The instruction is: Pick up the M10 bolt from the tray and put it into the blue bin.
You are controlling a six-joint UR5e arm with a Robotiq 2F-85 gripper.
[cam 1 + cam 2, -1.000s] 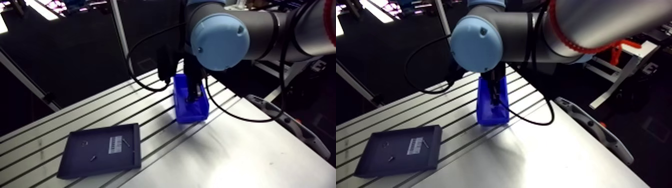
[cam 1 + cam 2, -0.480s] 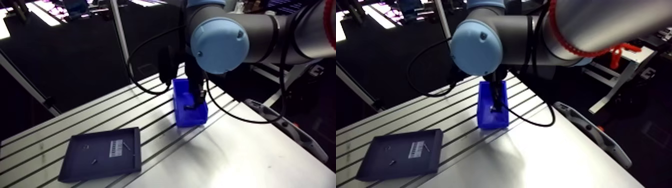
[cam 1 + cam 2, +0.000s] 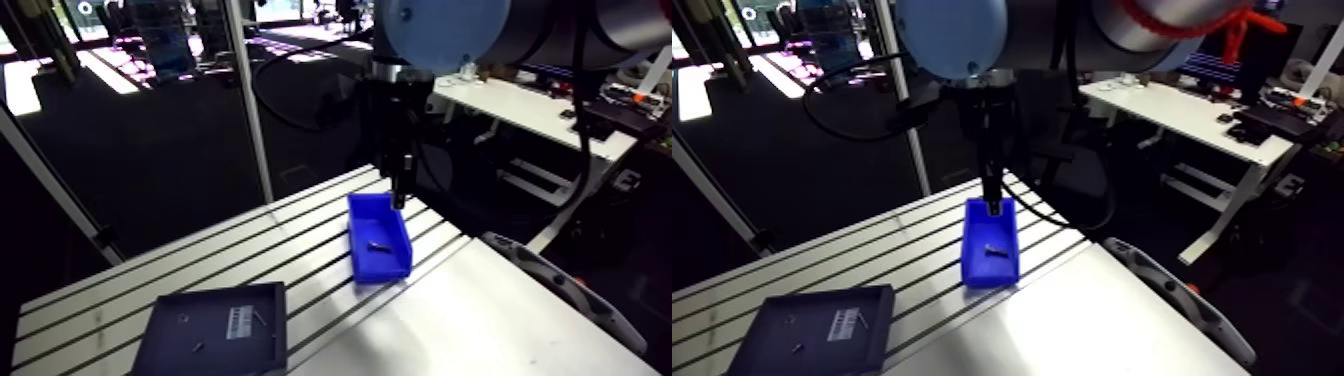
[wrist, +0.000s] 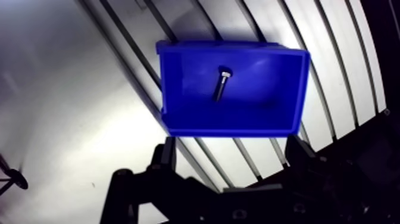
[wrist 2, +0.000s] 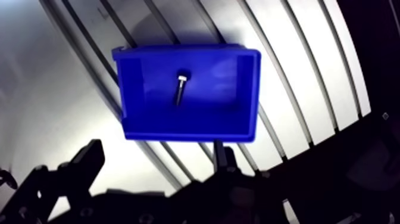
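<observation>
Pincer: my gripper [image 4: 232, 148] is spread wide, with nothing between the fingers.
Bolt: it lies loose on the floor of the blue bin [image 4: 268, 83], near the middle, head pointing away from me. I am not touching the bolt [image 4: 220, 85].
What changed: a moment ago my fingers were down inside the bin. Now I have lifted clear, and the arm view shows me hanging above its far end. The whole bin sits ahead of my fingertips in the wrist view.
Tray: the dark tray [image 3: 165, 350] sits well apart from the bin on the table [image 3: 480, 310]. It holds a white label and a few small parts I can't identify.
Meaning: I judge the drop done and the task essentially complete, with only pulling away left.
Risk: little, since the bolt rests well inside the walls.
</observation>
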